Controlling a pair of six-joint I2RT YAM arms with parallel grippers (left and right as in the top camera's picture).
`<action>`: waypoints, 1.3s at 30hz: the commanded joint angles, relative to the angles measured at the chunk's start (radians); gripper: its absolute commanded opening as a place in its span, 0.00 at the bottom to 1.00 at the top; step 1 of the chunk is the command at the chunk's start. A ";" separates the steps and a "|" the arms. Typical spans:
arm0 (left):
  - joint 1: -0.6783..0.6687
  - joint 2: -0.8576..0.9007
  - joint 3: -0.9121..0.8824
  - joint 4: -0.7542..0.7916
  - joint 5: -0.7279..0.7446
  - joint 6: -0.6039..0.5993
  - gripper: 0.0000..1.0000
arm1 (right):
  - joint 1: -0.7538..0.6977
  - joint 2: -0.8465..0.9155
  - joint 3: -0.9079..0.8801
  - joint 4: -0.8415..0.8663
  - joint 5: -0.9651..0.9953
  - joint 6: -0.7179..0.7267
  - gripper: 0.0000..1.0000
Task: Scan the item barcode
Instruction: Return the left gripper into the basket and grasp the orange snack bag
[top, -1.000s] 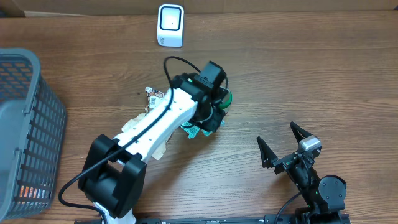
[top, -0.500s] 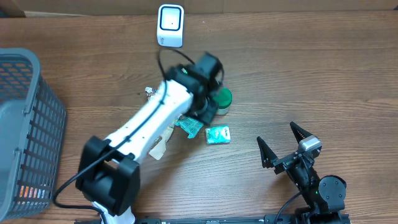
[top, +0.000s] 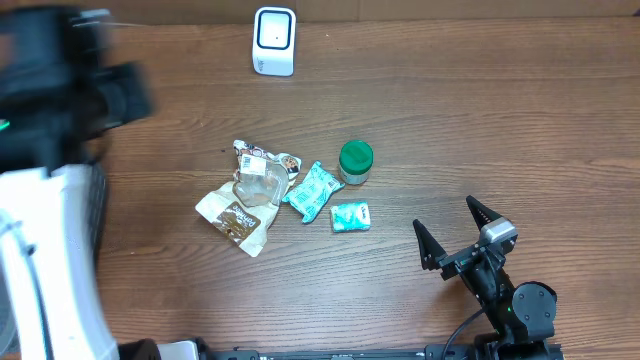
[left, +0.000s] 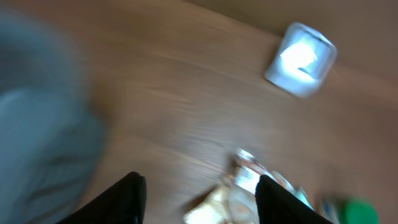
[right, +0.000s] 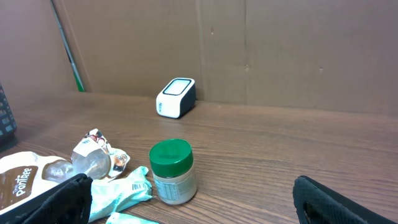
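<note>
- My left gripper (left: 199, 186): jaws parted, empty, view blurred.
- My right gripper (top: 444, 213): jaws spread wide, empty.
- Green-lidded plastic jar (top: 355, 163) upright beside teal foil packet (top: 315, 190).

Left pincer (left: 199, 190) now off packet (top: 350, 216), seemingly open.

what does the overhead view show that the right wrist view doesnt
Only overhead: the left arm, a blur at far left, and the right gripper seen whole, jaws spread and empty.

Only right wrist: the cardboard wall at the back and a thin rod with a green end in front of it.

Both: the white scanner, the green-lidded jar, the brown snack bag, the crumpled clear wrapper and a teal packet.
</note>
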 joint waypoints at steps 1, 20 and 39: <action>0.217 -0.008 0.007 -0.039 -0.006 -0.131 0.64 | -0.003 -0.002 -0.010 0.006 -0.004 -0.001 1.00; 0.772 0.167 -0.457 -0.007 -0.011 -0.425 0.68 | -0.003 -0.002 -0.010 0.006 -0.004 -0.001 1.00; 0.792 0.224 -0.795 0.235 -0.247 -0.452 0.68 | -0.003 -0.002 -0.010 0.006 -0.004 -0.001 1.00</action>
